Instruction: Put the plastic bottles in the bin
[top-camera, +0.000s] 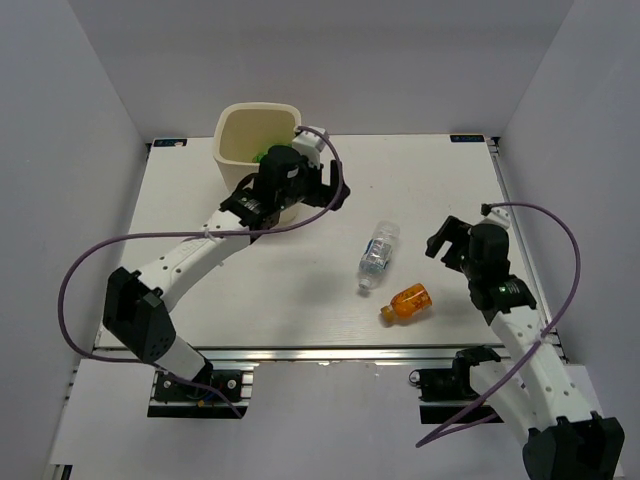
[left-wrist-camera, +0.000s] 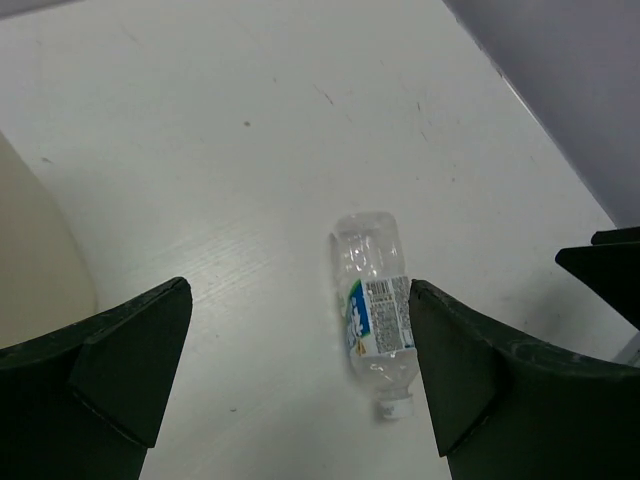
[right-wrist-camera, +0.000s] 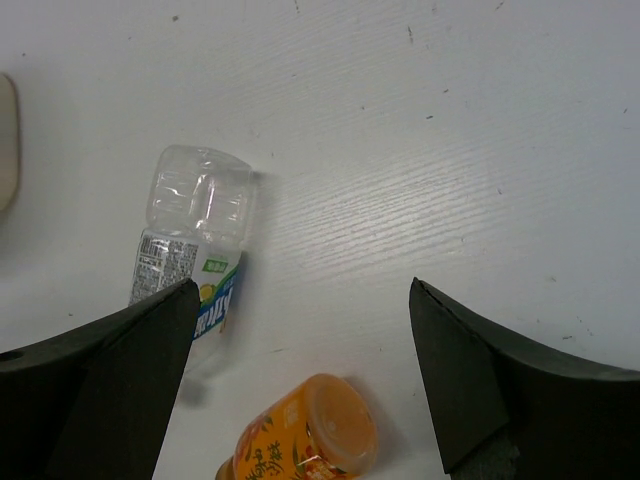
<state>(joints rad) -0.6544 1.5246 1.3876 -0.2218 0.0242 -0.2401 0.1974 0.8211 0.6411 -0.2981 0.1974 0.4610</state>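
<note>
The cream bin (top-camera: 240, 135) stands at the back left of the table, and something green (top-camera: 259, 155) shows inside it. A clear bottle with a blue label (top-camera: 378, 254) lies on its side mid-table. A short orange bottle (top-camera: 407, 303) lies just in front of it. My left gripper (top-camera: 328, 186) hovers beside the bin, open and empty. In the left wrist view the left gripper (left-wrist-camera: 300, 290) looks down on the clear bottle (left-wrist-camera: 375, 310). My right gripper (top-camera: 448, 243) stands open to the right of both bottles. In the right wrist view the right gripper (right-wrist-camera: 302, 290) is above the orange bottle (right-wrist-camera: 310, 435) and clear bottle (right-wrist-camera: 195, 230).
The white table (top-camera: 300, 290) is boxed in by grey walls on three sides. The bin wall (left-wrist-camera: 30, 250) is close on the left of the left wrist view. Purple cables (top-camera: 80, 270) loop off both arms.
</note>
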